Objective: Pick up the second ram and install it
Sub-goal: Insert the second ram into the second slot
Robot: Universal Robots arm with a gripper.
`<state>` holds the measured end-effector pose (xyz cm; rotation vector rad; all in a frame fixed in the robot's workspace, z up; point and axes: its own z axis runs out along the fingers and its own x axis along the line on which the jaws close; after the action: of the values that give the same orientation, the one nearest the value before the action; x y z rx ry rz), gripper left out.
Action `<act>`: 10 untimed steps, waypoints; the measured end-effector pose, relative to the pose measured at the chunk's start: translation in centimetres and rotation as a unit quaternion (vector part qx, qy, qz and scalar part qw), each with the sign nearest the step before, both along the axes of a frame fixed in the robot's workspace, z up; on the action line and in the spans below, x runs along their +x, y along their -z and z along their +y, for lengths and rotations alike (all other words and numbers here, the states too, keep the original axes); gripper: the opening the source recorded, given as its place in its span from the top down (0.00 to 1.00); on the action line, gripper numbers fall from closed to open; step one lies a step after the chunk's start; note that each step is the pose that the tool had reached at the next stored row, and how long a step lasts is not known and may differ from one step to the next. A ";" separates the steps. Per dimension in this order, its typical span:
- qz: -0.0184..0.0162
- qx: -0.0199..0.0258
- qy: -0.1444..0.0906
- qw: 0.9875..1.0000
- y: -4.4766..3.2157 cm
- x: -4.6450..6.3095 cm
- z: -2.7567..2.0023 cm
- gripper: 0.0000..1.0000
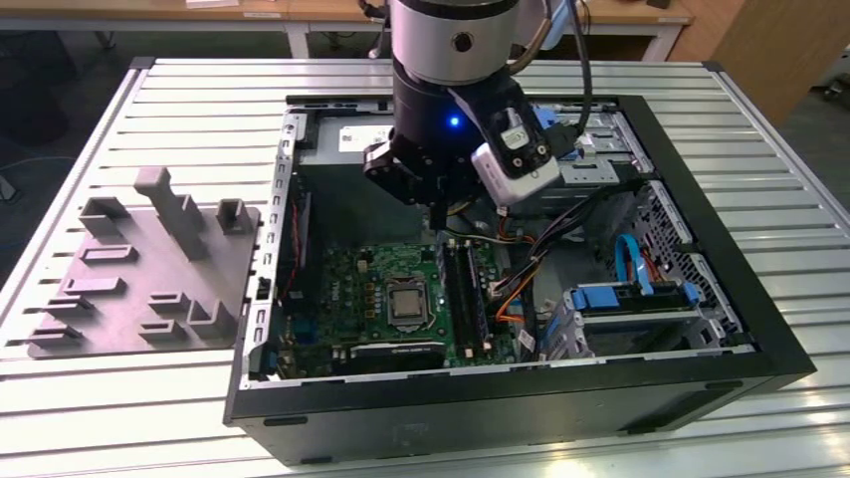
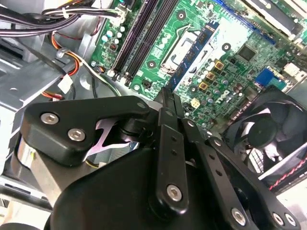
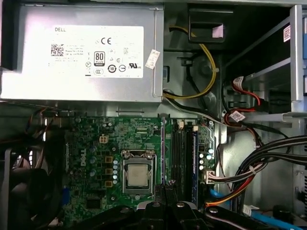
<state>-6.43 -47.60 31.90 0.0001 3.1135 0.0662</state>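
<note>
My gripper [image 1: 437, 225] hangs inside the open computer case [image 1: 743, 329], just above the green motherboard [image 1: 352, 289]. Its fingers [image 2: 163, 112] are shut on the second ram [image 3: 163, 148], which I see edge-on as a thin grey strip in the first wrist view. The strip runs parallel to the long black sockets [image 3: 184, 153] and sits just beside them, on the processor [image 3: 138, 175] side. The same sockets [image 1: 459, 289] lie directly below the gripper in the exterior view. I cannot tell whether the stick touches the board.
The grey power supply [image 3: 81, 52] fills the case's far end. Bundled cables [image 3: 259, 163] and blue drive trays [image 1: 638, 294] crowd one side of the sockets. A black fan [image 2: 268, 139] sits at the other. A grey parts fixture [image 1: 146, 269] lies outside the case at the exterior view's left.
</note>
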 end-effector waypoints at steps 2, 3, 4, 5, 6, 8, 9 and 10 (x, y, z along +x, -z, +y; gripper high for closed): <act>0.000 0.000 0.000 1.000 0.30 0.0 -0.02 0.89; 0.000 0.000 0.000 1.000 0.44 0.0 -0.02 0.89; 0.000 0.000 0.000 1.000 0.57 0.0 -0.03 0.89; 0.000 0.000 -0.001 1.000 0.70 0.1 -0.03 0.89; 0.000 0.000 -0.001 1.000 0.83 0.1 -0.04 0.89; 0.000 0.000 -0.001 1.000 1.10 0.2 -0.04 0.89; 0.000 0.000 -0.002 1.000 1.23 0.2 -0.04 0.89; 0.000 0.000 -0.002 1.000 1.36 0.2 -0.04 0.89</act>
<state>-6.20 -47.64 30.54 -0.0069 3.1129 0.0663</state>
